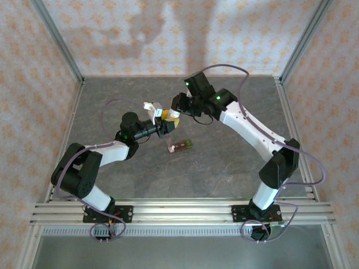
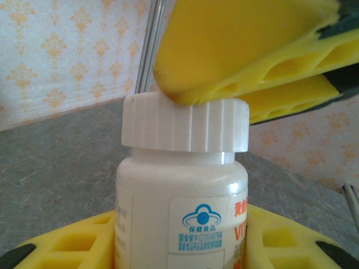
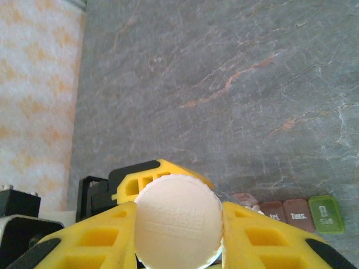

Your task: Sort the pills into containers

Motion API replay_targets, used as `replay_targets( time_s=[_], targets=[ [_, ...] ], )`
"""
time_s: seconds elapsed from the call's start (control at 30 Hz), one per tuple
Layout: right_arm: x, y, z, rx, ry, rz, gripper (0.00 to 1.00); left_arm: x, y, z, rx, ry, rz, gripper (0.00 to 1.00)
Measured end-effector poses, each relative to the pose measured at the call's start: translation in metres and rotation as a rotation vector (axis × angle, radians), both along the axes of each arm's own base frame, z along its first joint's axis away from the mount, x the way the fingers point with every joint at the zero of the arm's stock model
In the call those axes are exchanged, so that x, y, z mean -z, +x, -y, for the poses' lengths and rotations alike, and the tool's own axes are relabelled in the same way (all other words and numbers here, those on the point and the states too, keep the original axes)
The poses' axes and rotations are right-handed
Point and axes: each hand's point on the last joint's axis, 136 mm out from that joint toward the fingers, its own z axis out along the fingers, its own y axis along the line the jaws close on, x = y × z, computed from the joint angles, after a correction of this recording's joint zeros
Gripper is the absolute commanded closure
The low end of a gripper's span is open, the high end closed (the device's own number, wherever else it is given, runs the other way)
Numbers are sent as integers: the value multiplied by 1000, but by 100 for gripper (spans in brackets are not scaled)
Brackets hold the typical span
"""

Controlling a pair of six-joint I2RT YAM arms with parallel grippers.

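Overhead, the left claw (image 1: 166, 126) and the right claw (image 1: 178, 114) meet nose to nose above the middle of the grey desk (image 1: 235, 162), the left arm reaching in from the near left corner and the right arm bending in from the near right. The containers (image 1: 180, 146), a short reddish-brown strip with one green end, lie flat on the desk just in front of the two claws, touched by neither. From the left wrist, a pale pill bottle (image 2: 179, 207) with a blue-printed label stands upright between that claw's yellow fingers (image 2: 73, 246). They are part-way closed and press its body from both sides, so the left claw has the bottle in its hold. Its ribbed white cap (image 2: 185, 126) is on, and the right claw's yellow fingers (image 2: 241, 50) come down from above onto the cap's top edge. From the right wrist, the round top of the cap sits squarely between that claw's two fingers, which are drawn in tight against its rim on either side. One left-claw finger shows just behind it. Low at the right of this view the containers rest on the desk with the lid at the left end open, the green compartment at the far right end.
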Motion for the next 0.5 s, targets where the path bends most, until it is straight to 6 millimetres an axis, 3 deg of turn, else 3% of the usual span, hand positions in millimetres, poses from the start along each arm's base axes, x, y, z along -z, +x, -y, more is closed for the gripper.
replay_targets(
  time_s=[0.1, 0.23, 0.37, 0.5],
  targets=[
    [-2, 2, -1, 44, 15, 1, 53, -1, 0, 0, -2, -1, 3, 100],
    [-15, 0, -4, 32, 7, 10, 32, -6, 1, 0, -5, -10, 27, 100],
    [-33, 3, 2, 19, 16, 51, 25, -7, 1, -1, -8, -11, 30, 100],
    [-45, 14, 23, 2, 16, 70, 22, -9, 1, -1, -7, -15, 40, 100]
  ],
)
